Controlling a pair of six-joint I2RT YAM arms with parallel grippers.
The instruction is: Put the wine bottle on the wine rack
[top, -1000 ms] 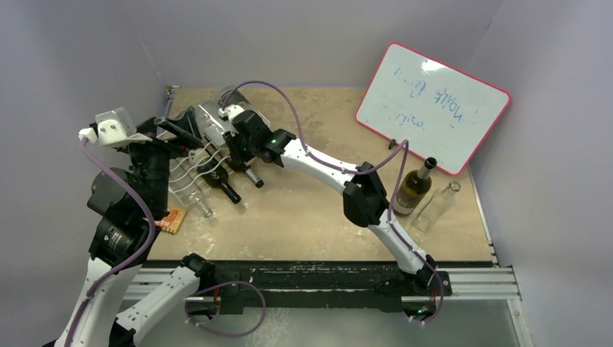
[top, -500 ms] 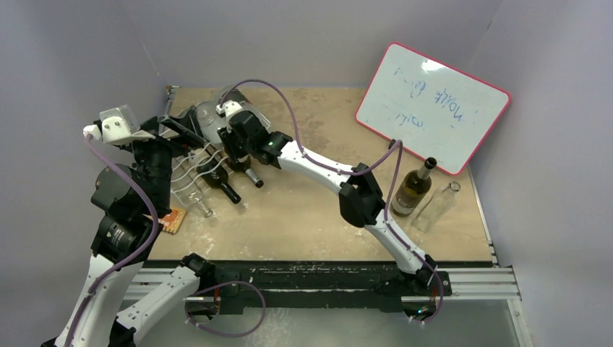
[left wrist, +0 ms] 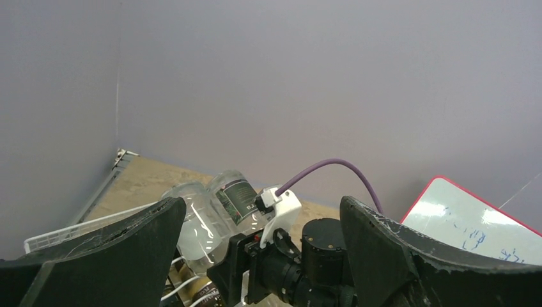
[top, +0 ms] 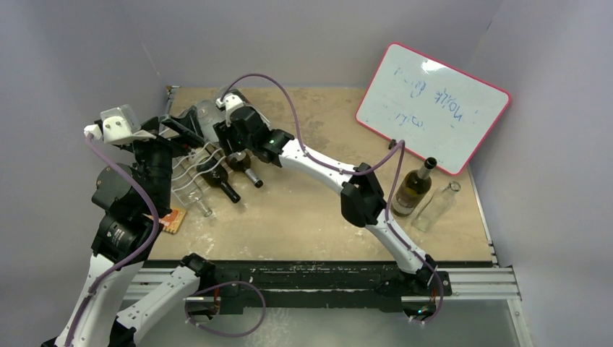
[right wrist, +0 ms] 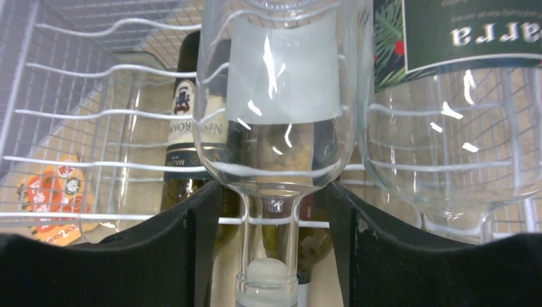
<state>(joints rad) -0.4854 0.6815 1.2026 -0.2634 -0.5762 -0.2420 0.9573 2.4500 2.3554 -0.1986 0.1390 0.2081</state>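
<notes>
The white wire wine rack (top: 186, 173) (right wrist: 77, 115) stands at the table's left. A clear wine bottle (right wrist: 275, 83) lies on its upper tier, neck toward the camera. My right gripper (right wrist: 271, 211) (top: 223, 126) is open around that neck, with a gap on each side between the glass and the fingers (right wrist: 185, 249). Beside it lies a second clear bottle (right wrist: 447, 96) with a dark green label. Dark bottles (right wrist: 188, 128) (top: 219, 181) lie on the tier below. My left gripper (left wrist: 262, 211) (top: 177, 129) hangs wide open by the rack, holding nothing and facing the right wrist.
An olive bottle (top: 414, 188) and a clear bottle (top: 437, 206) stand at the right, below a tilted whiteboard (top: 432, 105). An orange card (top: 172, 219) lies by the rack's near corner. Grey walls close in behind and on both sides.
My right gripper's jaws have opened off the clear bottle's neck, and that arm has shifted slightly toward the rack. The left arm has hardly moved.
</notes>
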